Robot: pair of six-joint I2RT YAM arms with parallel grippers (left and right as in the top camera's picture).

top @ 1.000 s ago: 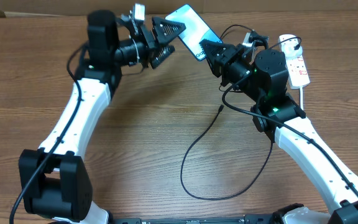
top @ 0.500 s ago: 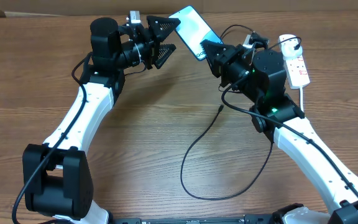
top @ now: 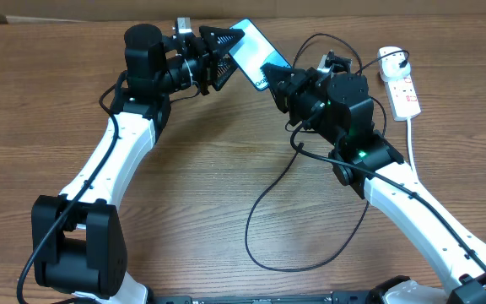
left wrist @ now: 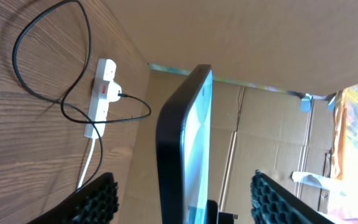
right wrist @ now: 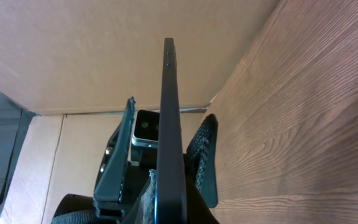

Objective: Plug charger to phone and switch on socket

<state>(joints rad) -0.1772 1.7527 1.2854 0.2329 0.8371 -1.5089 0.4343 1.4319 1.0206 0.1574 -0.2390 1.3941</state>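
The phone (top: pixel 256 52), its light blue screen facing up, is held in the air at the back of the table, with my right gripper (top: pixel 274 78) shut on its right end. My left gripper (top: pixel 233 52) straddles its left end, jaws open with gaps on both sides. In the left wrist view the phone (left wrist: pixel 185 143) stands edge-on between the fingers (left wrist: pixel 95 199). The right wrist view shows the phone edge (right wrist: pixel 169 124) clamped near my right gripper (right wrist: pixel 173 208). The charger (top: pixel 264 194) lies looped on the wood, its tip (top: pixel 300 146) loose. The white socket (top: pixel 402 84) lies at the far right.
The charger's white plug (top: pixel 392 57) sits in the socket, and the thick white cord (top: pixel 412 139) runs toward the front. Cardboard walls (left wrist: pixel 260 43) stand behind the table's far edge. The cable loop crosses the wood between both arms.
My right gripper has carried the phone a little to the left. The left gripper's jaws have narrowed around the phone's left end.
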